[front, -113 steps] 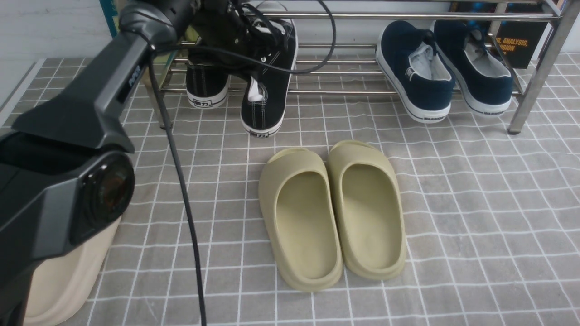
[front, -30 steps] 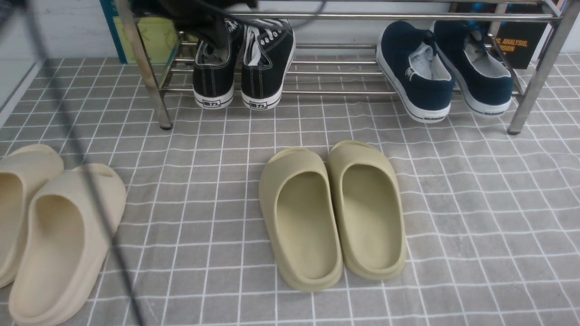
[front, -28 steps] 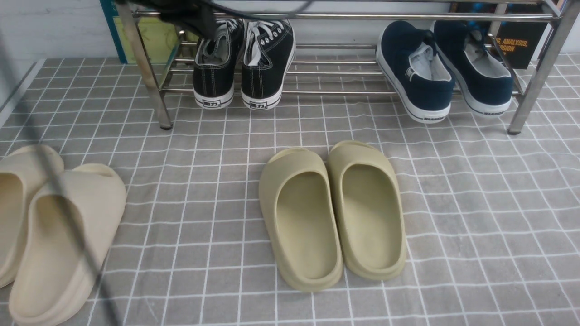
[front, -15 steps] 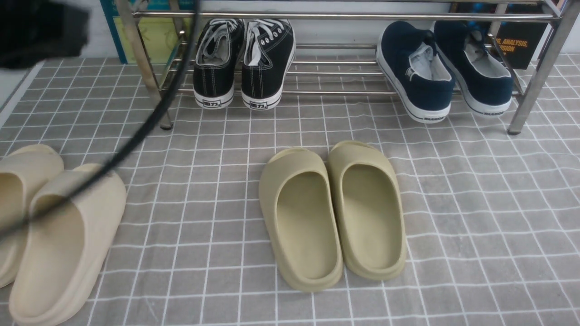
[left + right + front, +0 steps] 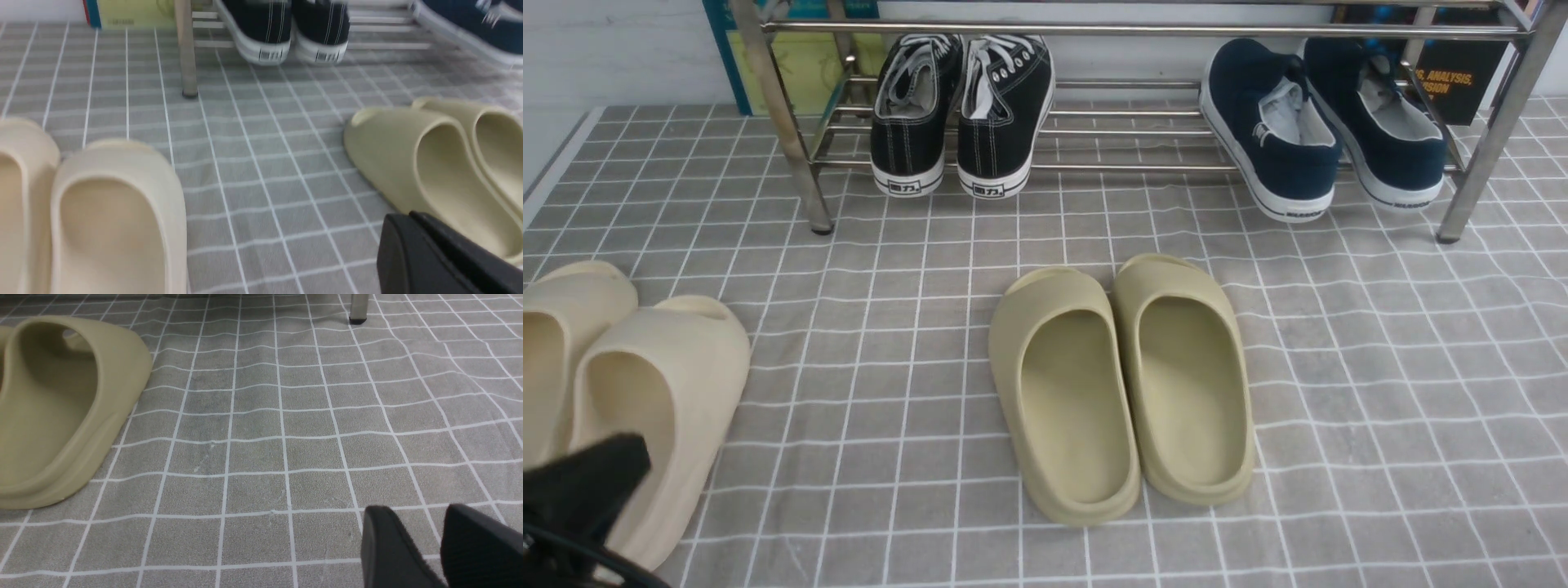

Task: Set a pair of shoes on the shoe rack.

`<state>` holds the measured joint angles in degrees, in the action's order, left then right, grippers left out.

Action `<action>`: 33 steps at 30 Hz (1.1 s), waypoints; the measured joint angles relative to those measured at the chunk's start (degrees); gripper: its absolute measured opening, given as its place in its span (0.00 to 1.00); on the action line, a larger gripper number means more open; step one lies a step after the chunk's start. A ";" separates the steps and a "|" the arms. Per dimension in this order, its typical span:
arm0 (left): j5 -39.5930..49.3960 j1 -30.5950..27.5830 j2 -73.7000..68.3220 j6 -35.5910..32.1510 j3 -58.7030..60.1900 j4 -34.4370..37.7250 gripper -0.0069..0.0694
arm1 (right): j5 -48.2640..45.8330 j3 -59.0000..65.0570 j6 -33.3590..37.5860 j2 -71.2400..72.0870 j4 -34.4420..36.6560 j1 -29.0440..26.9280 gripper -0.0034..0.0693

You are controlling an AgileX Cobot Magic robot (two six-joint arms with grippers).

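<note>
Grey floor covering [image 5: 1380, 367] with a white grid of squares, slightly wrinkled, fills the ground. White wall [image 5: 613, 49] behind, along the far edge. A teal-edged yellow-green board [image 5: 805, 61] leans there at far left; a dark box with orange lettering [image 5: 1458, 86] at far right. Even indoor light.

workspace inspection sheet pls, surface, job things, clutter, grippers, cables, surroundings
surface: grey cloth with white grid, slightly wrinkled.
job's things: black sneakers side by side on the shoe rack, heels toward the camera.
clutter: navy slip-ons on the rack; olive slides and beige slides on the cloth.
grippers: left gripper shut, holding nothing; right gripper slightly open, holding nothing.
cables: thin black cable at the front view's lower left corner.
surroundings: white wall, books behind rack.
</note>
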<state>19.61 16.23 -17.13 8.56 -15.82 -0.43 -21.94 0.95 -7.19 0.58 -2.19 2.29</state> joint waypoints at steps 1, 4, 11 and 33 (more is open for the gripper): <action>-0.99 0.00 0.08 0.15 1.53 -0.03 0.07 | 0.00 0.00 0.00 0.00 0.00 0.00 0.38; -2.64 0.00 0.08 0.35 5.09 -0.03 0.07 | 0.00 0.00 0.00 0.00 0.00 0.00 0.38; -2.82 0.00 0.08 0.40 6.66 -0.03 0.07 | 0.00 0.00 0.00 0.00 0.00 0.00 0.38; -1.35 -12.36 17.73 0.40 17.40 2.25 0.07 | 0.00 0.00 0.00 0.00 0.00 0.00 0.38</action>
<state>18.26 3.86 0.60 8.97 1.59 1.82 -21.94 0.95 -7.19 0.58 -2.19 2.29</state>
